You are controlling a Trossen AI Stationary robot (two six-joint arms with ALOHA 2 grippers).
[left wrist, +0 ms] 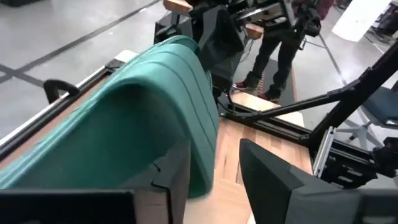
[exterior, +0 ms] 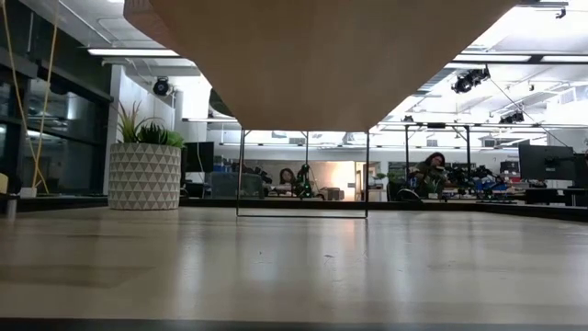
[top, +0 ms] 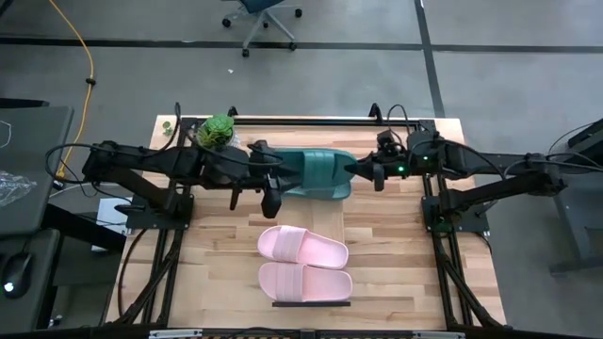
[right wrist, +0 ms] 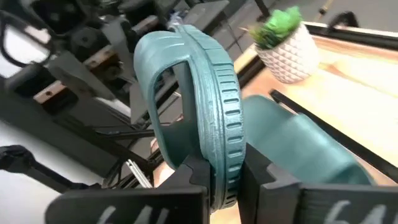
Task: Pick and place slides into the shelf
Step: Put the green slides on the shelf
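A dark teal slide (right wrist: 205, 99) hangs on its side between my two grippers, over the far part of the shelf (top: 311, 303). My right gripper (right wrist: 227, 186) is shut on it from the table's right. My left gripper (left wrist: 214, 180) stands open at the slide's other end (left wrist: 155, 106), with the slide's edge between its fingers. A second teal slide (right wrist: 298, 149) lies flat on the shelf below. Two pale pink slides (top: 303, 247) (top: 305, 282) lie side by side on the shelf's near part. My right gripper pinches one end of the slide's sole (right wrist: 224, 168) between its two fingers, one on each flat face. The fingers come nearly level from the table's right. The slide is lifted clear and stands on edge, its ribbed rim toward the camera. Whether my left gripper touches the slide, I cannot tell.
A green plant in a white patterned pot (top: 217, 132) stands at the table's far left, close behind my left arm. The shelf board (exterior: 312, 55) rests on thin black legs (exterior: 241, 175). Bare tabletop lies left and right of the shelf. People sit in the room beyond.
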